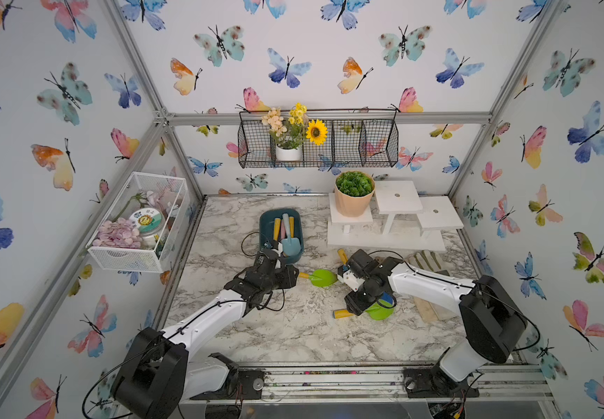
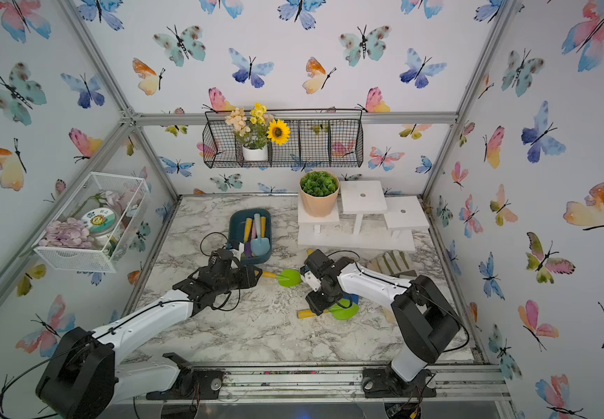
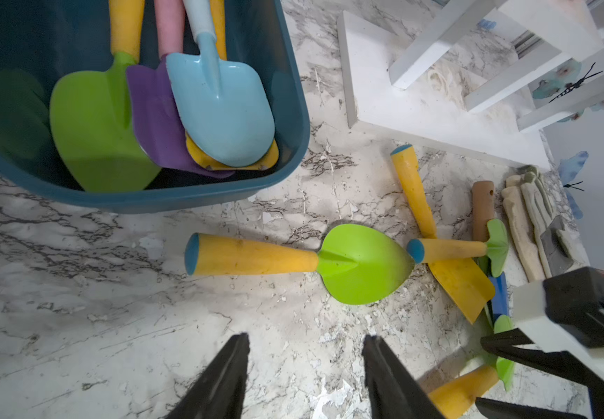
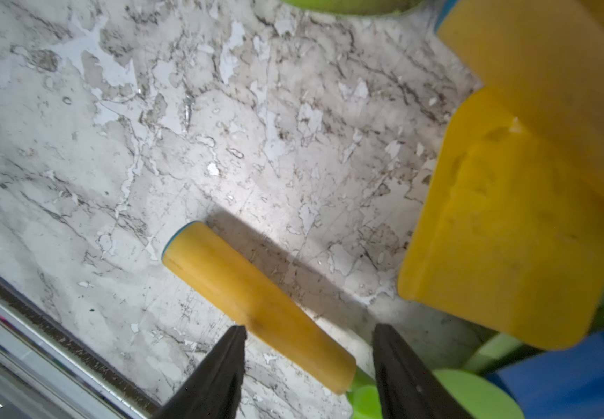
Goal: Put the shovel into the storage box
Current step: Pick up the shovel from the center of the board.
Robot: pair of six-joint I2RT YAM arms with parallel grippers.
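Shovel lying near right on the surface, straddled but not yet gripped.
We count four shovels already inside the storage box, far and left of centre, so the job looks to us begun but unfinished: a green shovel lies between the arms and a crossed heap waits to the right. Our right fingers stand apart either side of the yellow handle, one tip touching it, no clamp made. Our left fingers are apart and empty, just beside the box's near end. We judge that closing, lifting and carrying all remain.
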